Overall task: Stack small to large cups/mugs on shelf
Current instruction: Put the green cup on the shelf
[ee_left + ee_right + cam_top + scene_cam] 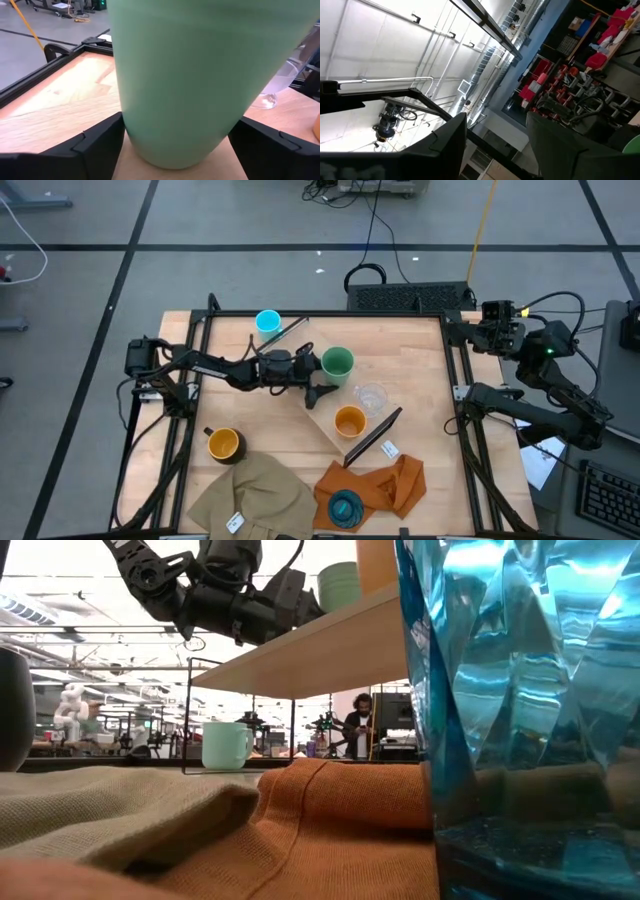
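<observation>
Left tool (322, 380) reached across the middle of the tabletop (250, 425) to the green cup (338, 363). In the left wrist view the green cup (200, 80) filled the frame, upright on the light wood, with a dark finger (75, 150) low on each side of its base. Fingers stood spread around the cup; cannot tell whether they touched it.

Shelf (335, 420) ran diagonally across the tabletop's middle, and the low view showed it raised above the tabletop. On it: green cup at the far end, clear tumbler (371, 396) next, orange cup (349, 421) nearest the front end. Tumbler sat just beside the orange cup, apart from the green one.

Light-blue mug (268, 323) stood on the tabletop near the far edge, off the shelf. Dark mug (223, 444) with yellow-orange inside stood near the left front, just beside the tan cloth (255, 495). Ribbed teal cup (346, 508) rested on the orange cloth (385, 485) at the front edge, right up against the low camera.

Right tool (495, 145) was parked off the tabletop's far right corner, aimed upward at the ceiling, fingers parted and holding nothing.
</observation>
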Action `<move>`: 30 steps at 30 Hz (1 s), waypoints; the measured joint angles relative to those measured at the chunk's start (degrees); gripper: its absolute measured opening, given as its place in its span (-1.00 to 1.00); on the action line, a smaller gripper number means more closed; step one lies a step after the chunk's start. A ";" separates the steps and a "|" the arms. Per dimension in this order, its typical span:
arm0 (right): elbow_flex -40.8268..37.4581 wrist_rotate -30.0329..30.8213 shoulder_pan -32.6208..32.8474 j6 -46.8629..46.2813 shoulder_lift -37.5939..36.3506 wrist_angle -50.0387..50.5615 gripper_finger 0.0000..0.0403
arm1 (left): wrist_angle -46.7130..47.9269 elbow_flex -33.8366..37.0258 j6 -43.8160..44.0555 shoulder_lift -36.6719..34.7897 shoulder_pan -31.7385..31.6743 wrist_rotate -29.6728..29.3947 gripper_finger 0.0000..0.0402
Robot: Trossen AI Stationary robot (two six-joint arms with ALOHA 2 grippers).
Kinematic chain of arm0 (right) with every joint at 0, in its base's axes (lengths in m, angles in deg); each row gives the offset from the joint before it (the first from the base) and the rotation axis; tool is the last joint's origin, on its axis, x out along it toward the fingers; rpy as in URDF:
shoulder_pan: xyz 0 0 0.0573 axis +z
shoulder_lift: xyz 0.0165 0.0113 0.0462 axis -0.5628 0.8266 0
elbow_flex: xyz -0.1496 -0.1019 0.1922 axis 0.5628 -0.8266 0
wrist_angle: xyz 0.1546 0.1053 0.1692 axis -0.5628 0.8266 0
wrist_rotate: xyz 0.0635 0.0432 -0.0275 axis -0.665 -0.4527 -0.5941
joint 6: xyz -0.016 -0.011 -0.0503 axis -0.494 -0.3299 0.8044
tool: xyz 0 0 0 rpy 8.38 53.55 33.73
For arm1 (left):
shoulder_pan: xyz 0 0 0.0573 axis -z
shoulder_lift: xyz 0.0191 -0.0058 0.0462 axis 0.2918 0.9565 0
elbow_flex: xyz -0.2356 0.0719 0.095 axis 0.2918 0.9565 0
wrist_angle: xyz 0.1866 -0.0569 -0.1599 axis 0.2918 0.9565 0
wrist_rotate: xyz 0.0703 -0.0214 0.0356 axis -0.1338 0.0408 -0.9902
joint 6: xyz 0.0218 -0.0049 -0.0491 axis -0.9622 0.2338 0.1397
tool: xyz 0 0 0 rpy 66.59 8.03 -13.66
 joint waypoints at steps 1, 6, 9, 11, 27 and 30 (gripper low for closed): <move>0.00 0.00 0.00 0.00 0.00 0.00 -0.03 | 0.01 0.00 -0.03 0.00 -0.01 -0.18 0.66; 0.00 0.00 0.00 0.00 0.02 0.02 -0.03 | 0.08 0.00 -0.17 0.00 0.01 -0.20 0.65; 0.00 0.00 0.00 0.00 0.02 0.02 -0.03 | 0.34 0.00 0.04 -0.02 0.09 -0.20 0.70; 0.00 0.00 0.00 0.00 0.02 0.02 -0.03 | 0.34 -0.01 0.05 -0.03 0.31 -0.13 0.73; 0.00 -0.02 0.00 0.00 0.15 0.02 -0.03 | 1.28 -0.04 -2.65 -0.09 2.08 -1.08 0.92; 0.00 -0.02 0.00 0.00 0.41 0.04 -0.03 | 1.69 -0.04 -3.11 -0.43 2.07 -1.32 0.92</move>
